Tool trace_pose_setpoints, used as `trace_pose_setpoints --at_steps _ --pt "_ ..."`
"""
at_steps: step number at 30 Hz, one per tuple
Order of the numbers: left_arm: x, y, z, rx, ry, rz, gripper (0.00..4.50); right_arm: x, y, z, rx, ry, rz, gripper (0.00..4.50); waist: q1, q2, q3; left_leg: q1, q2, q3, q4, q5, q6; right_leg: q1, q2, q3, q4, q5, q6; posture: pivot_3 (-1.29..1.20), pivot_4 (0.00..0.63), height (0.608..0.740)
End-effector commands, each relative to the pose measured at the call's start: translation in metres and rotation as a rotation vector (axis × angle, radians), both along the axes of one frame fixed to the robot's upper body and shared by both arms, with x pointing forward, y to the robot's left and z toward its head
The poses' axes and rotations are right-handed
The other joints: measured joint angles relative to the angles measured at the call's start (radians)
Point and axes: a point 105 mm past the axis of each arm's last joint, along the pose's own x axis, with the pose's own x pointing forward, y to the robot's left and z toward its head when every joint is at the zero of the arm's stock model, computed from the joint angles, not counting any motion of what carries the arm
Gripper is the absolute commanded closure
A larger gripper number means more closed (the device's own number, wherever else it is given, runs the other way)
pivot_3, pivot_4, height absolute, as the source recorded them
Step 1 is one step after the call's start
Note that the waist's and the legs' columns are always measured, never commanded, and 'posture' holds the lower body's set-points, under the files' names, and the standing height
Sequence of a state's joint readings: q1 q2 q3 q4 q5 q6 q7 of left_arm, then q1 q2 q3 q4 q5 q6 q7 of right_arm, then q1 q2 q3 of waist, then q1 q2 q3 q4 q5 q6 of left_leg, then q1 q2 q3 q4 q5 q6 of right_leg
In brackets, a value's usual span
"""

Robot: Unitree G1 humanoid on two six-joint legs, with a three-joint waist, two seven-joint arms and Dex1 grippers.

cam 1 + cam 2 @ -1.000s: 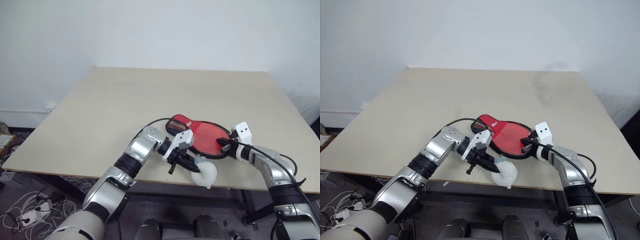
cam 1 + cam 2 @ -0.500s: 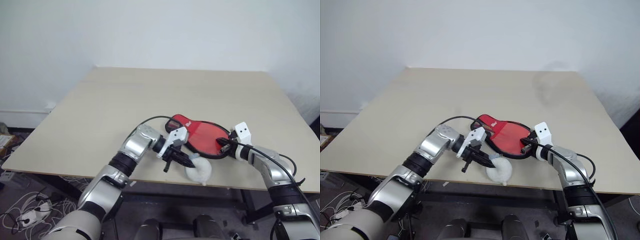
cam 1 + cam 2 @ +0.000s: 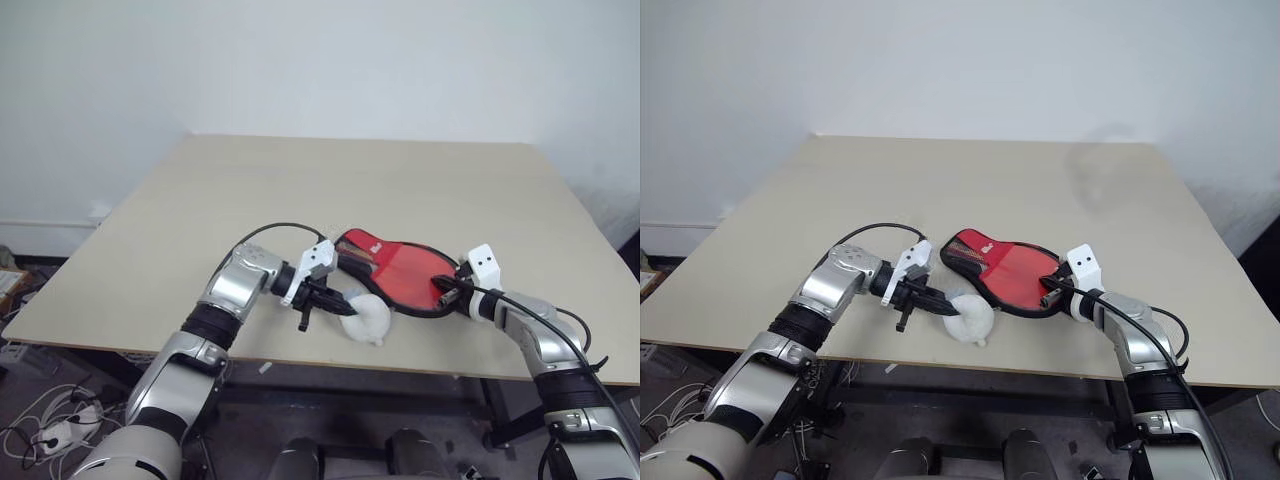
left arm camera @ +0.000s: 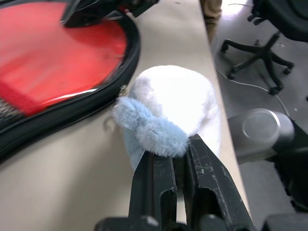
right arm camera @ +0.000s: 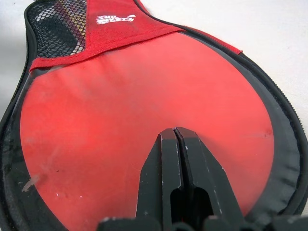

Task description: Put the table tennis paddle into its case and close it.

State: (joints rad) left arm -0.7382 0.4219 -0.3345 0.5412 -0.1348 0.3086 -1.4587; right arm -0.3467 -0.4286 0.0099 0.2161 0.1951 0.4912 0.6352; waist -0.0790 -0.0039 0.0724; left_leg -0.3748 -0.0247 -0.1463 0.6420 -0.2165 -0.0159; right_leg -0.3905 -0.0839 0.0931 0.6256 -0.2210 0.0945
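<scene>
Our left tool (image 4: 175,159) pinches a fluffy white puff (image 3: 366,320); our right tool (image 5: 177,144), clamped empty, presses the case (image 3: 400,277). The paddle (image 5: 144,144) sits inside, so next we zip it.

The paddle's handle was hidden inside the case (image 5: 144,110) behind black mesh. The case's rim ran off the right wrist view. Fingers (image 4: 159,187) covered part of the fluffy object (image 4: 178,110).
</scene>
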Motion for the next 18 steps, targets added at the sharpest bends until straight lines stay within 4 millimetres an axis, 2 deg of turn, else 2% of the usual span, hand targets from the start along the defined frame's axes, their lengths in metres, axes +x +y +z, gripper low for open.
trace_pose_setpoints --at_steps 1,7,18 --pt "0.013 0.025 0.0 0.042 -0.037 0.092 4.47 -0.003 0.004 -0.008 -0.011 0.032 0.016 4.5 -0.005 0.0 0.0 0.0 0.0 0.0 0.0 0.0 0.0 0.0 0.0 0.0 0.0 0.0 0.0 0.0 0.0 0.74" --pt "0.029 0.048 -0.009 0.097 -0.075 0.215 4.47 -0.004 0.005 -0.01 -0.014 0.035 0.02 4.5 -0.007 -0.001 0.0 0.0 0.0 0.0 -0.001 0.0 0.0 0.0 0.0 0.0 0.0 0.0 0.0 0.0 0.0 0.74" --pt "0.054 0.065 -0.013 0.113 -0.152 0.399 4.47 -0.006 0.007 -0.013 -0.022 0.037 0.032 4.5 -0.016 -0.002 -0.001 0.001 0.0 0.0 -0.001 0.0 0.0 0.001 0.0 0.0 0.0 0.0 0.0 0.0 0.0 0.74"
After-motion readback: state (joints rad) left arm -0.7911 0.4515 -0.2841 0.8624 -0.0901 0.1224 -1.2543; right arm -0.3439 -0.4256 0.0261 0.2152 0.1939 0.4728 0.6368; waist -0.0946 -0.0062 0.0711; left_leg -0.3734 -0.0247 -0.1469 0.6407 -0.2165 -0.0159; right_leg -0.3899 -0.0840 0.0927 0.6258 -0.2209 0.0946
